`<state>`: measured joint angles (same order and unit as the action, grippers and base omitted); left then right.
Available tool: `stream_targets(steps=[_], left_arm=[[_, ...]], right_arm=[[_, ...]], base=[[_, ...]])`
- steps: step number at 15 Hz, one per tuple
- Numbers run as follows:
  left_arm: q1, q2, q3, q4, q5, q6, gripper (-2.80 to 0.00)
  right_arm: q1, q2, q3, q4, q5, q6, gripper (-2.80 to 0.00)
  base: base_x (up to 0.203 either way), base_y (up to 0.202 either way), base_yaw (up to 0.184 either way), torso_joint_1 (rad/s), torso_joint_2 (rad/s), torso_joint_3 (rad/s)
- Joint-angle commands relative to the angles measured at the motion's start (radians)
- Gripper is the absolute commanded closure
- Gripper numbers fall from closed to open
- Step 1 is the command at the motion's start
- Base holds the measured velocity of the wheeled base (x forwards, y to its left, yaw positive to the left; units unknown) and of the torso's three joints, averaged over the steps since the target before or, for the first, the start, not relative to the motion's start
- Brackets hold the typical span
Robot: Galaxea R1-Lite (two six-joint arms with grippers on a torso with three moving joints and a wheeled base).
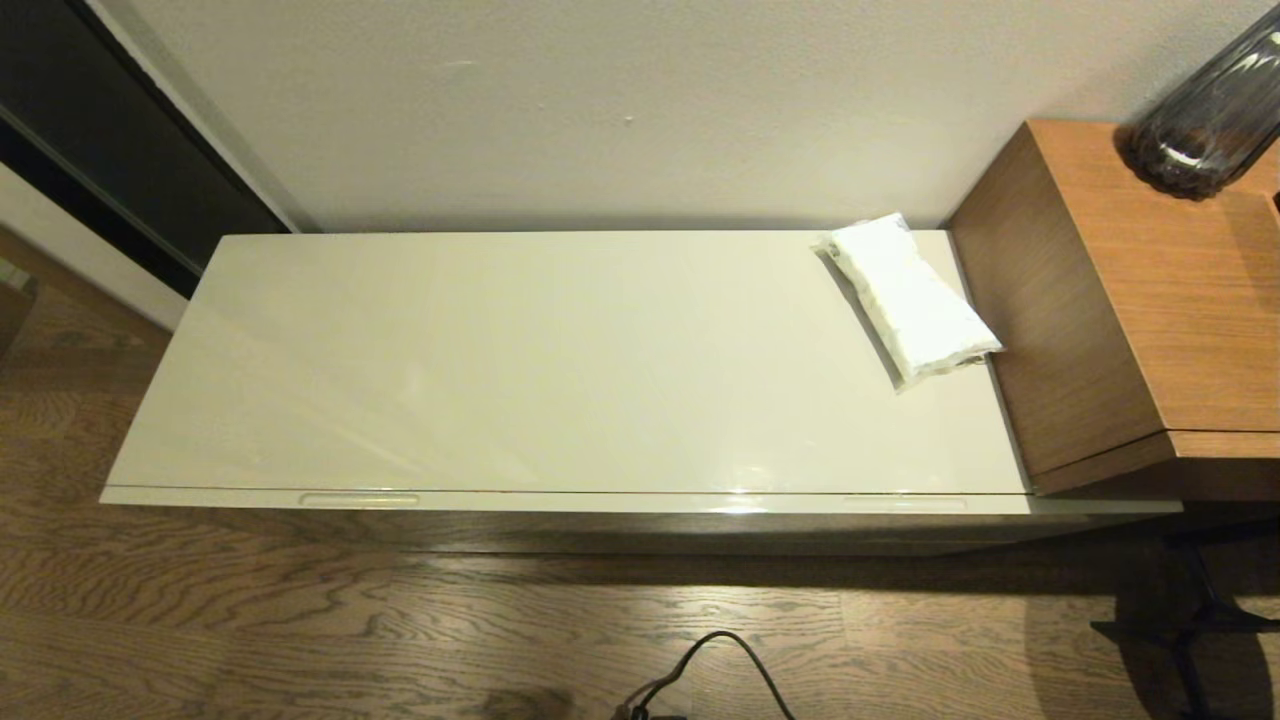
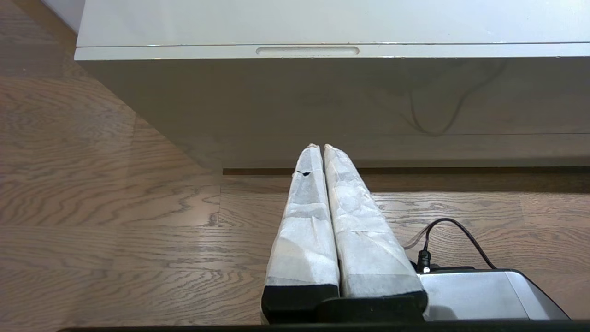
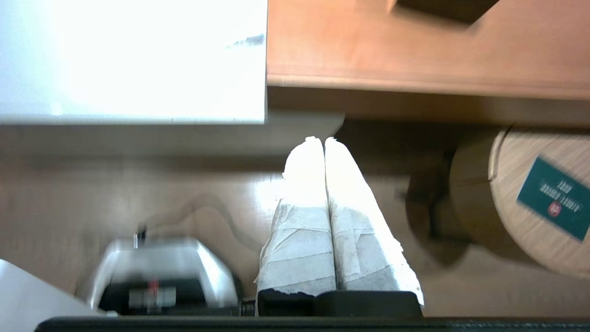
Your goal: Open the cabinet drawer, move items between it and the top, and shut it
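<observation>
Drawer (image 1: 640,503) is fully shut as far as you can see, its front flush under the top (image 1: 560,370) with the two slim recessed slots showing along the front edge. So either you haven't started or the close is already done; you can't tell which from this alone. Since the drawer's closed, there's no seeing what's inside it, and the brown-and-green packet isn't visible anywhere.

One item is out in the open: the soft white pack (image 1: 908,297) lies on the top at the far right end, angled, just beside the orange-brown wooden unit (image 1: 1130,300). A dark glass vase (image 1: 1210,110) sits on that unit. If that pack is meant to go in the drawer, pretty much everything's left: open, swap, close.

Your left gripper (image 2: 319,150) hangs low in front of the cabinet, fingers pressed together and empty, pointing at the cabinet face below the left slot. Your right gripper (image 3: 319,140) is also pinched closed with nothing in it, down near the right corner of the cabinet, with a round wooden tub (image 3: 530,198) off to its side on the floor.
</observation>
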<state>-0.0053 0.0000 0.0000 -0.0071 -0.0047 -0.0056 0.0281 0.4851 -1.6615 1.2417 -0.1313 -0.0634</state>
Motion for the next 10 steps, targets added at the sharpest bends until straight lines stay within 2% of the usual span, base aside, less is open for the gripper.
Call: stream_targets(steps=[1,4,7,10], left_arm=[[-0.001,0.002,0.000,-0.001,0.000,-0.001,0.00],[-0.001,0.002,-0.001,-0.001,0.000,-0.001,0.00],[-0.001,0.002,0.000,-0.001,0.000,-0.001,0.00],[0.001,0.002,0.000,-0.001,0.000,-0.001,0.00]], right_arm=[[-0.005,-0.154,0.036,-0.005,-0.003,-0.001,0.00],[-0.011,-0.276,0.186,-0.012,-0.005,0.060,0.00],[-0.017,-0.282,0.220,0.024,-0.006,0.151,0.00],[-0.027,-0.336,0.312,0.006,0.040,0.141,0.00]], base=[[0.000,0.000,0.000,0.000,0.00,0.000],[0.000,0.000,0.000,0.000,0.00,0.000],[0.000,0.000,0.000,0.000,0.00,0.000],[0.000,0.000,0.000,0.000,0.00,0.000]])
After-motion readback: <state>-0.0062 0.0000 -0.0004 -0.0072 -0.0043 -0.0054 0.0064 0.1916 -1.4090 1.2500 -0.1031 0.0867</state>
